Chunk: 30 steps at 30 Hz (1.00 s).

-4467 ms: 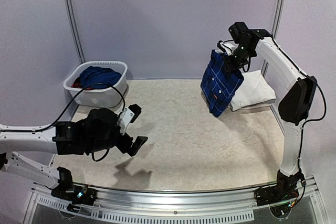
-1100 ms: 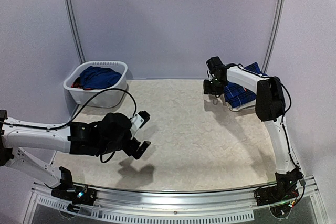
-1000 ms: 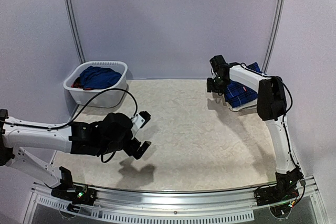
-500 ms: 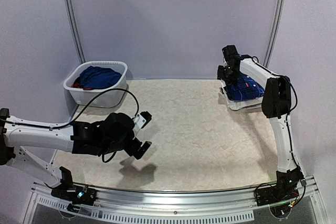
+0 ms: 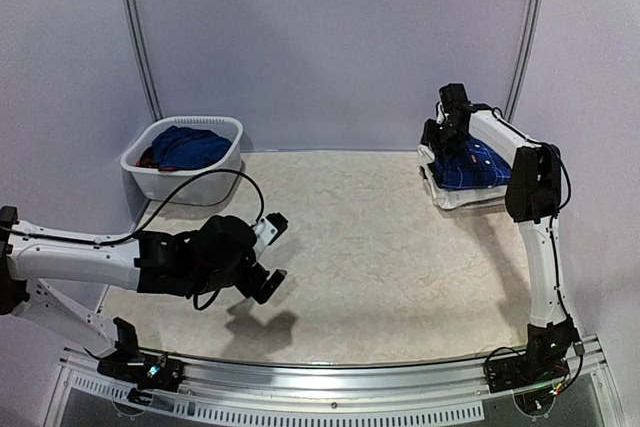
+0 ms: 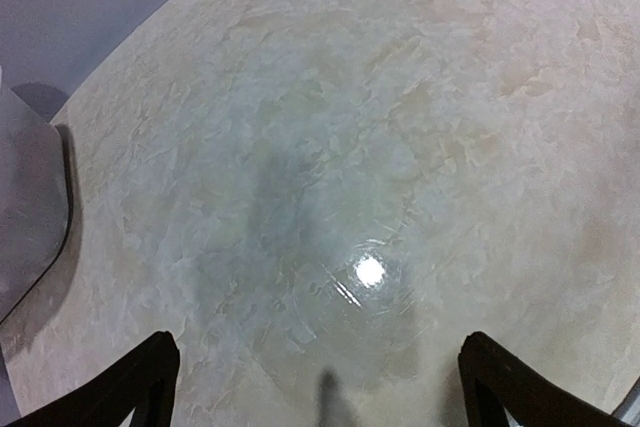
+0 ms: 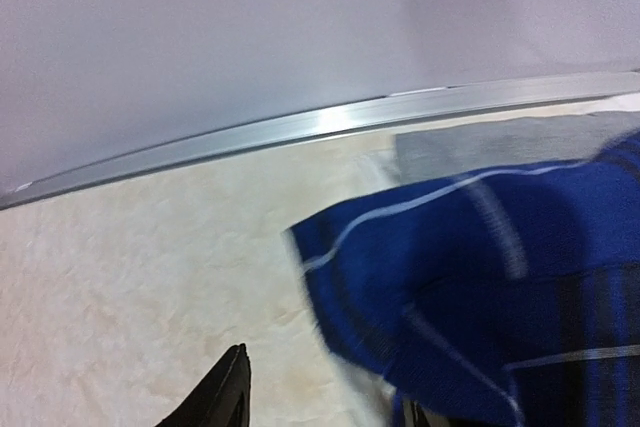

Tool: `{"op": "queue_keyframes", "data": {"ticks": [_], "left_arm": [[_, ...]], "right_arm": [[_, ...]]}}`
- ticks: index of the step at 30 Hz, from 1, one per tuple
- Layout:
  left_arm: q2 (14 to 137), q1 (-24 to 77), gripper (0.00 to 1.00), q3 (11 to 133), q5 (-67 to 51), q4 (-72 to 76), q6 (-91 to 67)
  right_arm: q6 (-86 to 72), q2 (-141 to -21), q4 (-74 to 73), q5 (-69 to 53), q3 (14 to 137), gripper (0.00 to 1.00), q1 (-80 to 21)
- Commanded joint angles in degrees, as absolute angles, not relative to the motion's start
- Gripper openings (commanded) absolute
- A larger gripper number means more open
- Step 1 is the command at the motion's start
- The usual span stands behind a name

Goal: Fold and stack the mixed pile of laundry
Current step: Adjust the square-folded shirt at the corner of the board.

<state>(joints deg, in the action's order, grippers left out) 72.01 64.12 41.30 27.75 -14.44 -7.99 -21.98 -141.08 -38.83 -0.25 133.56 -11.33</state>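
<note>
At the far left of the table [image 5: 380,277], the white basket [image 5: 195,187] is sitting by the back wall. It is holding the unsorted part of your laundry: a crumpled blue piece [image 5: 190,145] heaped to the rim, with a bit of red [image 5: 147,158] peeking out at its left side. Nothing in there is looking folded, so you are probably some way from done.

Moving right, your left claw [image 5: 273,249] is hanging low over the table near the front, well apart from the basket. Its jaws are standing wide with nothing between them. In the wrist view its fingers [image 6: 120,392] are framing only the marbled surface. It is likely waiting out of the way, ready to go for the next garment.

At the far right corner, your right arm is reaching out long, and the right claw [image 5: 445,137] is sitting at the back left edge of the stack. The plaid shirt [image 5: 478,162], navy with thin white lines, is lying folded on a white piece [image 5: 455,197], which is showing as a pale margin underneath. In the wrist view the shirt's edge is blurring across the gap between the jaws, which are standing partly apart. They are no longer pinching the cloth. Stacking in that corner is leaving the middle of the table for folding
</note>
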Motion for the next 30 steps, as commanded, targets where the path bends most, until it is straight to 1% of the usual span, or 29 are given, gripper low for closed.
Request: {"op": "queue_keyframes", "data": {"ticks": [1,4,6,11,14,17,20,22,24,26,30], "left_arm": [[71.6,64.3,1.00,42.7,28.6,-15.1,-8.0],[71.5,64.3,0.99,42.9,28.3,-15.2,-8.0],[71.3,64.3,1.00,42.8,28.3,-15.2,-8.1],[70.1,64.3,1.00,42.4,28.7,-15.2,-8.3],[69.3,64.3,1.00,42.0,29.8,-15.1,-8.4],[68.4,64.3,1.00,41.6,31.2,-15.0,-8.6],[66.8,64.3,1.00,41.0,32.5,-15.0,-9.1],[65.5,64.3,0.99,40.5,33.3,-14.9,-9.5],[64.4,64.3,1.00,39.9,33.8,-14.5,-9.8],[63.4,64.3,0.99,39.5,33.8,-14.4,-10.0],[62.1,64.3,0.99,38.8,34.0,-14.2,-10.3]], "right_arm": [[-18.3,-137.2,-36.6,-13.0,132.2,0.53,-13.8],[-19.0,-133.9,-35.2,-20.2,130.6,0.55,-14.7],[-20.4,-131.5,-34.2,-22.4,129.4,0.58,-14.9],[-20.3,-125.1,-35.6,-20.6,128.0,0.64,-16.1],[-19.5,-120.9,-35.8,-18.9,123.8,0.70,-17.4],[-19.3,-114.0,-34.3,-17.3,116.0,0.74,-18.8],[-19.9,-105.0,-30.2,-14.8,104.7,0.81,-20.4],[-20.5,-98.5,-27.4,-12.4,97.5,0.92,-21.7],[-21.3,-93.3,-25.1,-9.4,90.7,0.98,-23.2],[-22.1,-87.9,-24.5,-7.1,86.1,0.99,-24.2],[-23.8,-81.7,-24.5,-4.7,79.8,0.99,-26.0]]}}
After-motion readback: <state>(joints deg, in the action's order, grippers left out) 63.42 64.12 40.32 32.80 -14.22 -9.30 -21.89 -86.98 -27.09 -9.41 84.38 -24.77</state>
